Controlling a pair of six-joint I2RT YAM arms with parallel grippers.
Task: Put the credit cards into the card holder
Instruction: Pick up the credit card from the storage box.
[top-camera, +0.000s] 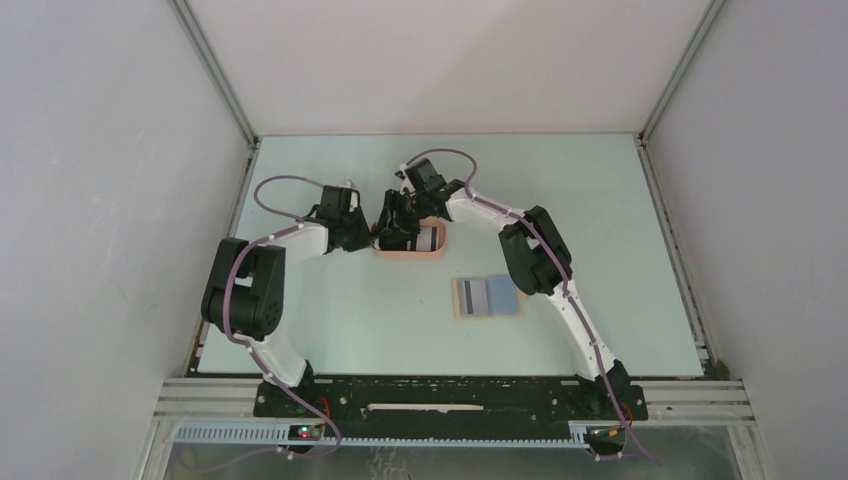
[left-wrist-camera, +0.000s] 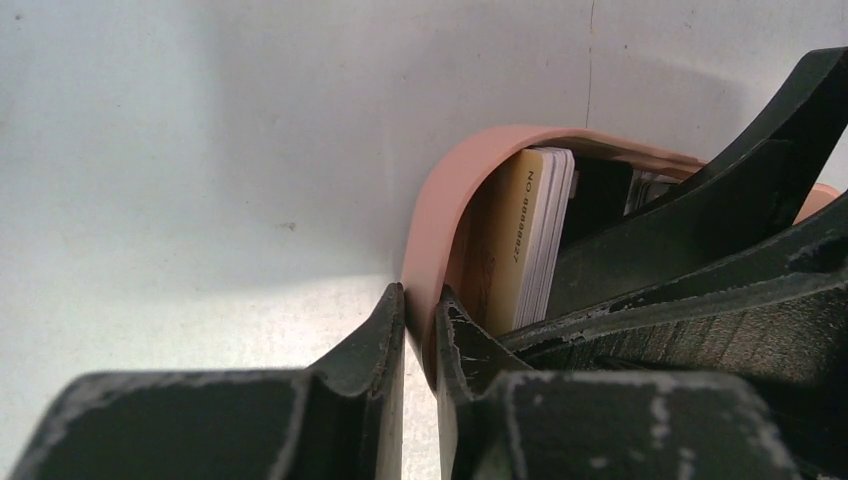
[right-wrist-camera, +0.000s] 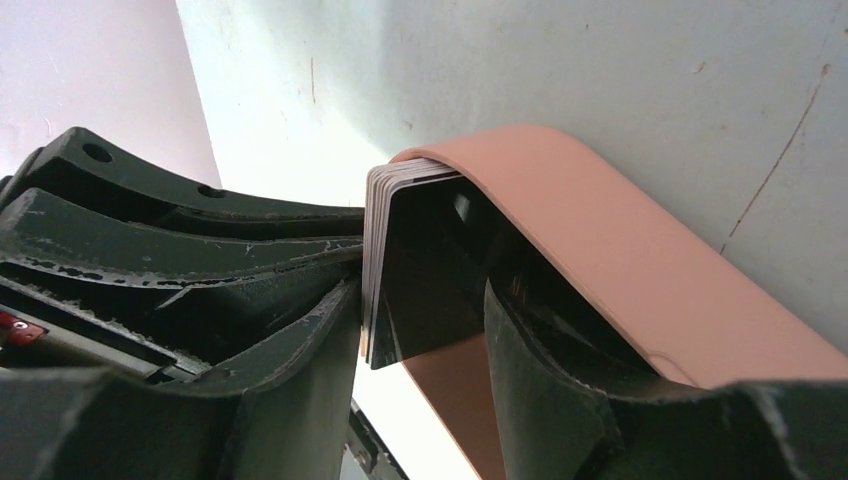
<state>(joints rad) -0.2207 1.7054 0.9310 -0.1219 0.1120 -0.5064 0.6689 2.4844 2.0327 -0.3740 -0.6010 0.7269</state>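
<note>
On the pale green tabletop (top-camera: 330, 320), my left gripper (left-wrist-camera: 422, 300) pinches the peach-orange oval tray (left-wrist-camera: 470, 170); my right gripper (right-wrist-camera: 420, 290) gapes around the upright plastic credit cards (left-wrist-camera: 530, 240) inside. The tan folding card holder (top-camera: 488, 297) lies well apart; most cards remain, I judge.

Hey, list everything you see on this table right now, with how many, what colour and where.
tray: one, peach-orange, mid-table towards the far side.
credit cards: a stack on edge inside the tray, count unclear; yellow-orange, white and black show.
card holder: one, tan, flat on the table, nearer than the tray and to its right.
grey-striped card, blue card: apparently one each, lying on the card holder.
table: one, pale green.
left claw: black, shut on the tray's wall.
right claw: black, open, straddling the stack.
</note>
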